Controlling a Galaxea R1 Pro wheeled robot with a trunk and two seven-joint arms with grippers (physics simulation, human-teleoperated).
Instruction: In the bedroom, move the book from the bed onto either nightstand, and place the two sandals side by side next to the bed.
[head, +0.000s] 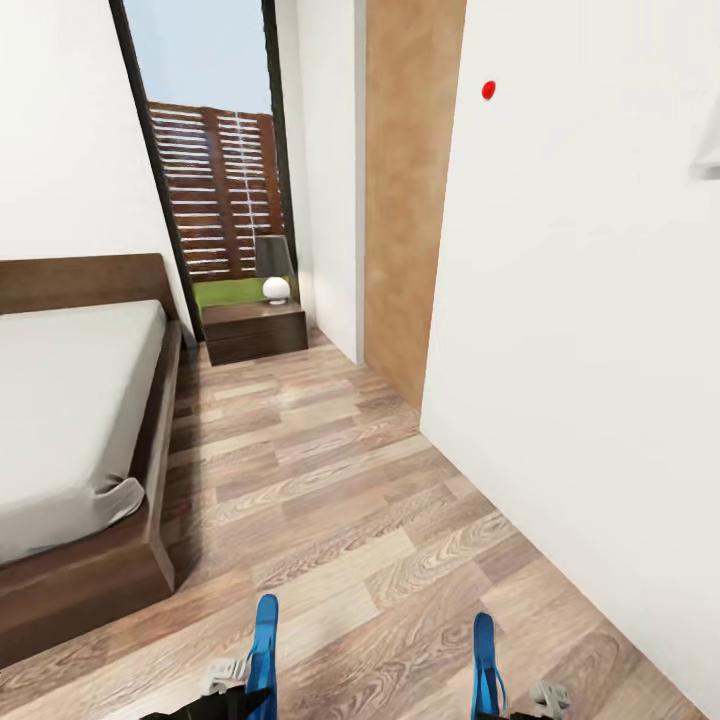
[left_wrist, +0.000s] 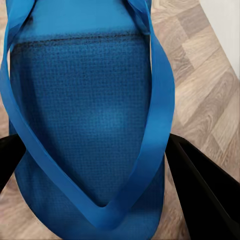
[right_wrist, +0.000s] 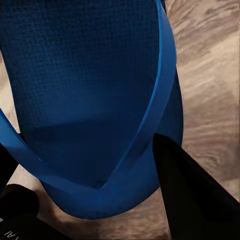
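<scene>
Both arms are held low and forward, side by side and well apart, over the wood-plank floor (head: 350, 520). The left gripper (head: 248, 690) is clamped on a bright blue flat flip-flop sandal (head: 265, 640), which stands on edge and juts away from the robot above the floor; in the left wrist view its black fingers (left_wrist: 200, 190) sit on either side of the sole (left_wrist: 85, 120). The right gripper (head: 515, 700) grips the second blue flip-flop sandal (head: 484, 650) the same way, its dark fingers (right_wrist: 190, 200) pressed against that sole (right_wrist: 85, 90). Pale grey wrist parts (head: 225, 675) show just behind each sandal.
</scene>
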